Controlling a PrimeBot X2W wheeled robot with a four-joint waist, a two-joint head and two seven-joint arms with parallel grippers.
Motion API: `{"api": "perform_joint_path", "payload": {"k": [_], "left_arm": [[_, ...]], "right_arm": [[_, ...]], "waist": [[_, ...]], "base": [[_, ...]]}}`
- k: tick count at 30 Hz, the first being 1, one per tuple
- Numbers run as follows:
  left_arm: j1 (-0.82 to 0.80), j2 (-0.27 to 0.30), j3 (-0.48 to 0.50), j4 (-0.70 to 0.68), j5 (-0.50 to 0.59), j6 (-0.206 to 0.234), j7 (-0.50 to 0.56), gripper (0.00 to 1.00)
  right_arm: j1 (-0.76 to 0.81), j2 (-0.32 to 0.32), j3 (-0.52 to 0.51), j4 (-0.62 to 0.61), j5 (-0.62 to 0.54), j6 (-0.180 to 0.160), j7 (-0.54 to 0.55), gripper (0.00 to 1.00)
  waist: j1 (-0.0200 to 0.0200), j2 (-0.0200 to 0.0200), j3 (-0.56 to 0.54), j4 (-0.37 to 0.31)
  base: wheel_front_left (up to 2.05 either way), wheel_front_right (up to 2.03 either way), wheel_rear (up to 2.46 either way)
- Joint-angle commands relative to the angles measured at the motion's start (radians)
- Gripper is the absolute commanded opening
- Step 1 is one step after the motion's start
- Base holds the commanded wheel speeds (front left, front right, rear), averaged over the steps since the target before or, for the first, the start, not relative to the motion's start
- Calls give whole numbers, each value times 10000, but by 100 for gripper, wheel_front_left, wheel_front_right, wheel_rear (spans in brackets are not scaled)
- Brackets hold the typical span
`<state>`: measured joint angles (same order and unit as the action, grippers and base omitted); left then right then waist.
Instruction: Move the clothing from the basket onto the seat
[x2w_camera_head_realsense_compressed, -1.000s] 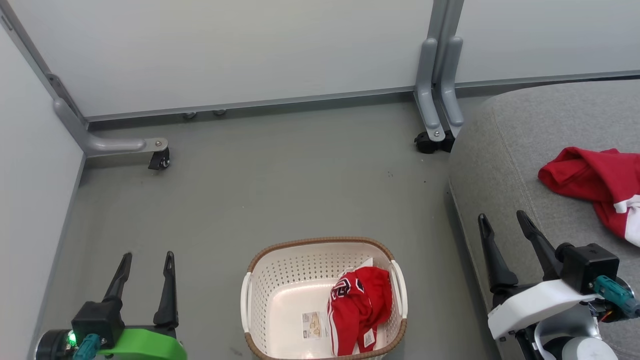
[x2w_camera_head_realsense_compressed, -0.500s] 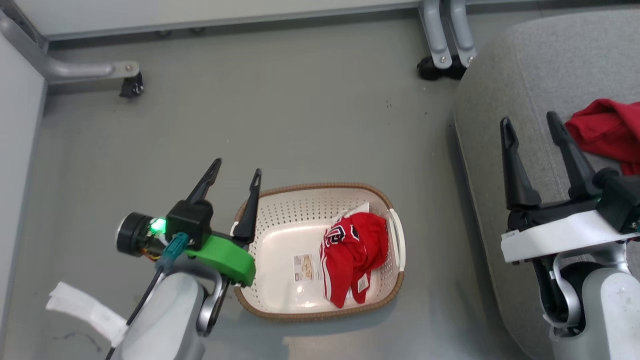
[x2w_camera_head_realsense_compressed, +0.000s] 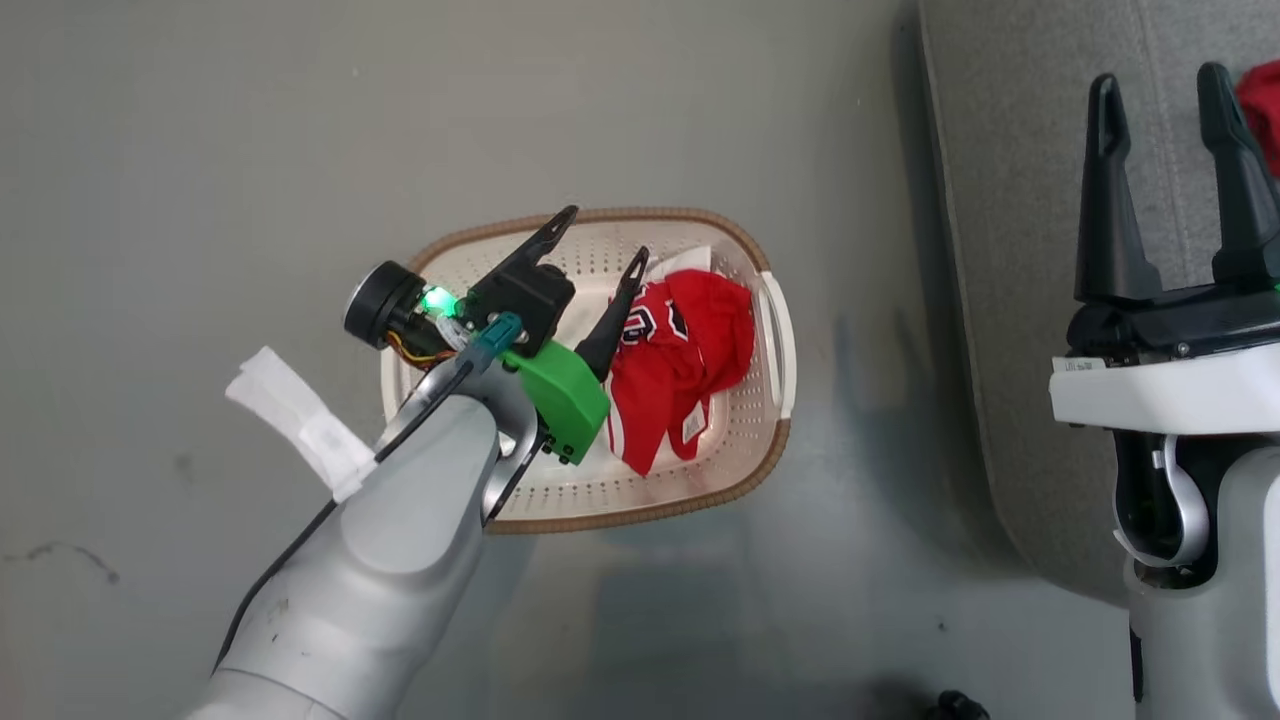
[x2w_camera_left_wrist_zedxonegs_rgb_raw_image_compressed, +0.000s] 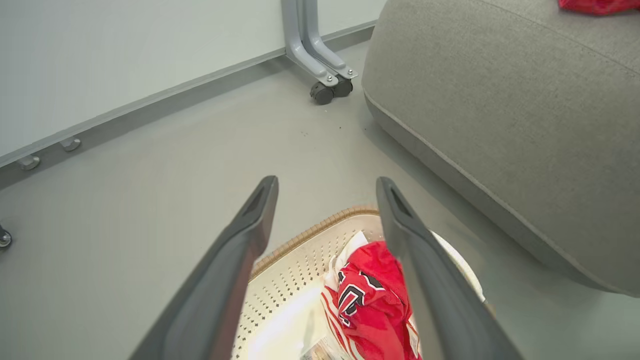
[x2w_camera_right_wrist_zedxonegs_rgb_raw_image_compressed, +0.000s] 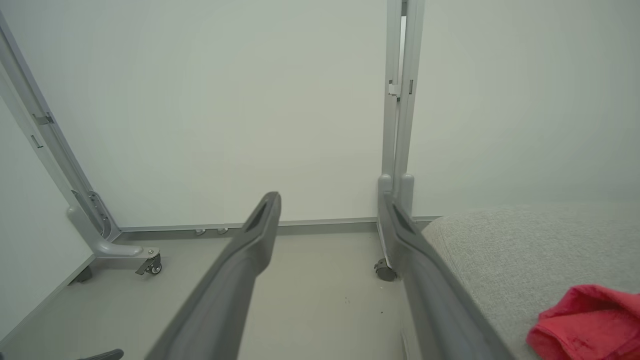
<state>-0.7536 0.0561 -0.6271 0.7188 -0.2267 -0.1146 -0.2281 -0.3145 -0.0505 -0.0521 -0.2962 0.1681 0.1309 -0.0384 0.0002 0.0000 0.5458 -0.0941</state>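
Note:
A crumpled red jersey (x2w_camera_head_realsense_compressed: 680, 350) with black-and-white lettering lies in the right half of the cream basket (x2w_camera_head_realsense_compressed: 740, 470) on the floor. My left gripper (x2w_camera_head_realsense_compressed: 605, 233) hovers open over the basket's left half, its right finger just beside the jersey, nothing held. In the left wrist view the jersey (x2w_camera_left_wrist_zedxonegs_rgb_raw_image_compressed: 370, 305) sits low between the fingers of the left gripper (x2w_camera_left_wrist_zedxonegs_rgb_raw_image_compressed: 326, 182), inside the basket (x2w_camera_left_wrist_zedxonegs_rgb_raw_image_compressed: 300, 237). My right gripper (x2w_camera_head_realsense_compressed: 1158, 80) stands open and empty over the grey seat (x2w_camera_head_realsense_compressed: 1010, 200). A second red garment (x2w_camera_right_wrist_zedxonegs_rgb_raw_image_compressed: 585, 320) lies on the seat (x2w_camera_right_wrist_zedxonegs_rgb_raw_image_compressed: 525, 250).
The basket stands on grey floor just left of the seat's rounded edge. Pale partition walls on grey wheeled feet (x2w_camera_left_wrist_zedxonegs_rgb_raw_image_compressed: 327, 90) close off the far side. A white tag (x2w_camera_head_realsense_compressed: 300, 420) hangs from my left forearm.
The head camera has tilted down. My left arm has swung in from the lower left to above the basket. Both grippers stay open.

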Motion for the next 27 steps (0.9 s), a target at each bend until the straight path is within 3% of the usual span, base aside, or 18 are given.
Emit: {"api": "perform_joint_path", "payload": {"k": [1,11,27], "left_arm": [[-380,31,-116,275,-47,-52,97,100],[-1839,20,-1255,2355,-612,-173,797,100],[-3018,953,-2356,4121,-1806,-174,2076,100]], "right_arm": [[-227,1,19,-24,53,-3,-126,100],[-680,8,486,627,779,-3,-1096,100],[-908,8,1190,1641,1636,-3,-2047,100]], "waist": [[-2,0,1725,-635],[-2,0,3258,-1714],[-2,0,4280,-2852]], "base": [[0,0,0],[0,0,0],[0,0,0]]}}
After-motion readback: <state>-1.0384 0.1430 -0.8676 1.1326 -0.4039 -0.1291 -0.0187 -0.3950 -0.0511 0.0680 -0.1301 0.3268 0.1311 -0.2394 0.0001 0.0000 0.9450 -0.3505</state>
